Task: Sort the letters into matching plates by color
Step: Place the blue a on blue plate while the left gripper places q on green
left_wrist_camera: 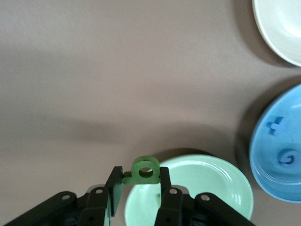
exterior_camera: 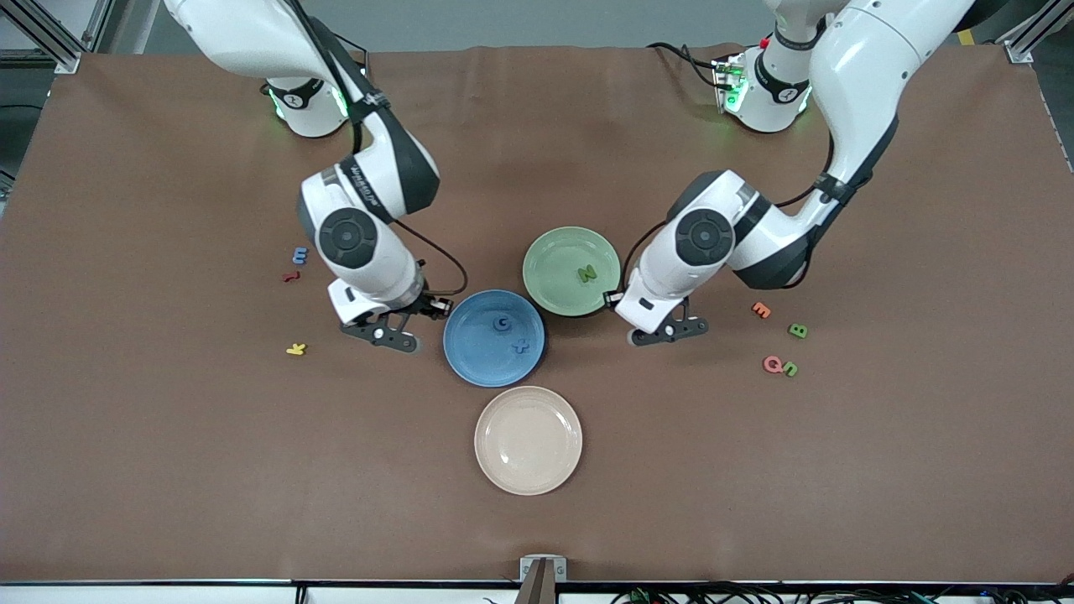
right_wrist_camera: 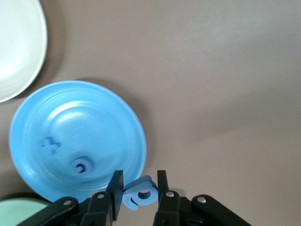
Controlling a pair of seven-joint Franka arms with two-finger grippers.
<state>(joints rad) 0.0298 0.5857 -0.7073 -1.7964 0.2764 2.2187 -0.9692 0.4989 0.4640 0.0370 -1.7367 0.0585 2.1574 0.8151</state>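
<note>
Front view: green plate (exterior_camera: 545,252) holds an N (exterior_camera: 586,273); blue plate (exterior_camera: 470,361) holds a G (exterior_camera: 502,323). Left gripper (left_wrist_camera: 139,184) pinches a green letter (left_wrist_camera: 143,171); right gripper (right_wrist_camera: 139,184) pinches a blue letter (right_wrist_camera: 141,193).

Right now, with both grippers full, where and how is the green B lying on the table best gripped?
The green B lies flat on the table with clear space round it, the orange letter apart. Probably best to come straight down from above and pinch its outer edges, fingers either side. It is too thin to take from the side.
</note>
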